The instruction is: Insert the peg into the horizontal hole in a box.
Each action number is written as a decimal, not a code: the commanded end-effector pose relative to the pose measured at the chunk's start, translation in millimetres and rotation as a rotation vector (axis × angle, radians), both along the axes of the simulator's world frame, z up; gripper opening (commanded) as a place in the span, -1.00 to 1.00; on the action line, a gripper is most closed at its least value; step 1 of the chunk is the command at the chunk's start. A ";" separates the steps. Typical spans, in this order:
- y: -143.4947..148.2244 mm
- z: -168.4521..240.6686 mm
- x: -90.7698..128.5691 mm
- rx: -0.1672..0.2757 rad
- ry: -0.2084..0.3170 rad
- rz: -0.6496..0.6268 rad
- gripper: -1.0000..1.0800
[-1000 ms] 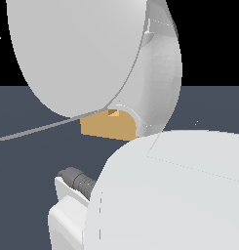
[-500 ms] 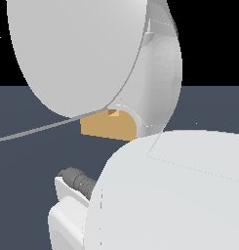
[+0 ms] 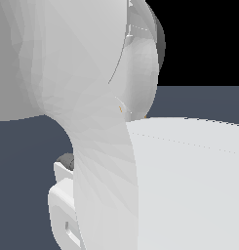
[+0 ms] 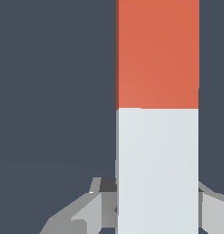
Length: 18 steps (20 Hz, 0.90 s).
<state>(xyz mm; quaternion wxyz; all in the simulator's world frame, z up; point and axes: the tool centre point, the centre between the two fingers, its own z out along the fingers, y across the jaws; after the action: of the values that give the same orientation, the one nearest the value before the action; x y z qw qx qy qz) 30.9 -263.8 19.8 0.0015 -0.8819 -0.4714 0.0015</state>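
A: What blocks the exterior view?
B: The white arm (image 3: 101, 146); the box is hidden.
A: And the peg (image 4: 157, 114)?
B: Square bar, orange-red and pale grey, pinched between the gripper (image 4: 154, 205) fingers.

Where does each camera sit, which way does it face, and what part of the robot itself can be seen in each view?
Exterior view: off the arm, very close to it; pale arm links fill most of the frame, with dark floor behind. The box is hidden, apart perhaps from a tiny orange speck.
Wrist view: on the wrist, looking along the gripper at the peg, its white part nearest, its orange part farther; grey fingers flank it.
Shared: only the dark floor; neither view shows the hole.
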 end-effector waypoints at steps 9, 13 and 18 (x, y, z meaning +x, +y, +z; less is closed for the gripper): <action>54.3 21.1 -18.9 -0.001 -0.004 0.059 -1.00; 84.7 32.0 -31.7 0.000 -0.004 0.093 -1.00; 125.5 47.0 -50.7 0.000 -0.004 0.138 -1.00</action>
<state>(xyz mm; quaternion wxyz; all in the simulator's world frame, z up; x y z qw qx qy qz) -14.6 -150.9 60.7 0.0014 -0.8511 -0.5249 0.0012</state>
